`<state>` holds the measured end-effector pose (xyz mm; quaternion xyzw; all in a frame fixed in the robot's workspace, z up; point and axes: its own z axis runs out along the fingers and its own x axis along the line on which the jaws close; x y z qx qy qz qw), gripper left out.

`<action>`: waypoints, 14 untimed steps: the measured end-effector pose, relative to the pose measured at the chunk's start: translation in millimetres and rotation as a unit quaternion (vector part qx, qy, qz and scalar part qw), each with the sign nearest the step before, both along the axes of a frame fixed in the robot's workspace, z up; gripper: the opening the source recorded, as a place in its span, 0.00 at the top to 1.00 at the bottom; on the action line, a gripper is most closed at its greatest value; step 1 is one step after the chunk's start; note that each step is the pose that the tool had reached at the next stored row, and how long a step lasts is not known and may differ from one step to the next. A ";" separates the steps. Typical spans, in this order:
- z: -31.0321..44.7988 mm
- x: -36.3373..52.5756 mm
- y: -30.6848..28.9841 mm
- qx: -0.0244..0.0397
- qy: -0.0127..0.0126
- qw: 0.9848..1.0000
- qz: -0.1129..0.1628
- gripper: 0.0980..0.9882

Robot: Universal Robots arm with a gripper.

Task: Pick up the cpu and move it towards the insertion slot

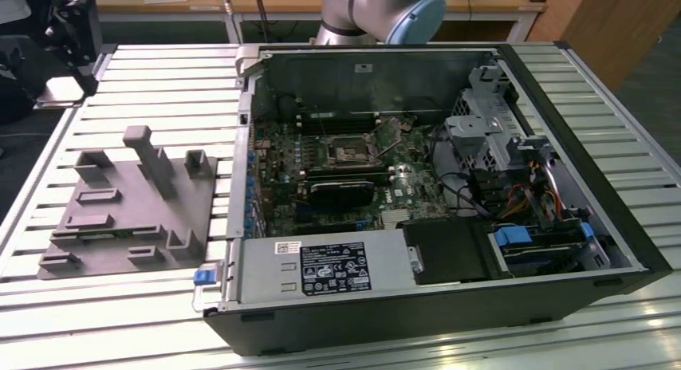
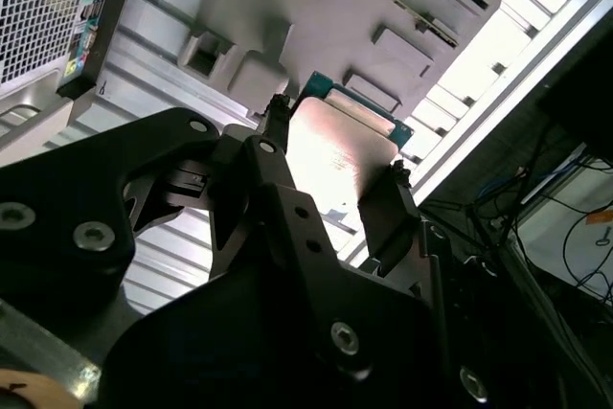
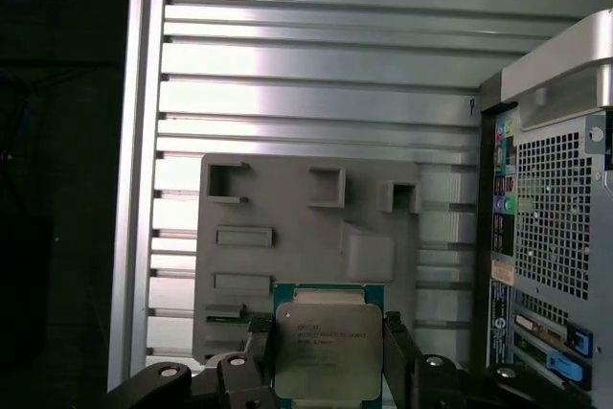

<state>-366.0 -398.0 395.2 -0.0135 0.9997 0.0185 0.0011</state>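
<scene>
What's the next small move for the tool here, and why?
Probably translate toward the open case, keeping the cpu level. The tool is shut on it above the grey fixture, outside the case, while the insertion slot sits inside.

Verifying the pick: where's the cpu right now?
In both wrist views the cpu is clamped in the gripper, over the grey fixture plate on the slatted table, with the computer case beside it.

Cpu (image 3: 328,350) between fingers (image 3: 398,356) (plate (image 3: 287,227) beside case (image 3: 556,217))
</scene>
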 end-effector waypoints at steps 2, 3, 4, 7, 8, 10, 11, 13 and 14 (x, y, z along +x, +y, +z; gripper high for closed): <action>0.0 2.7 0.2 0.000 0.000 1.000 0.000 0.50; 0.0 4.2 0.2 0.000 0.000 1.000 0.000 0.50; 0.0 5.9 0.4 0.000 0.000 1.000 0.000 0.50; 0.0 11.2 1.0 0.000 0.000 1.000 0.000 0.50; -0.1 12.7 1.3 0.000 0.000 1.000 0.000 0.50; 0.0 15.5 2.3 0.000 0.000 1.000 0.000 0.50; -0.1 16.9 3.0 0.000 0.000 1.000 0.000 0.50; 0.0 20.0 4.3 0.000 0.000 1.000 0.000 0.50; 0.0 21.4 4.8 0.000 0.000 1.000 0.000 0.50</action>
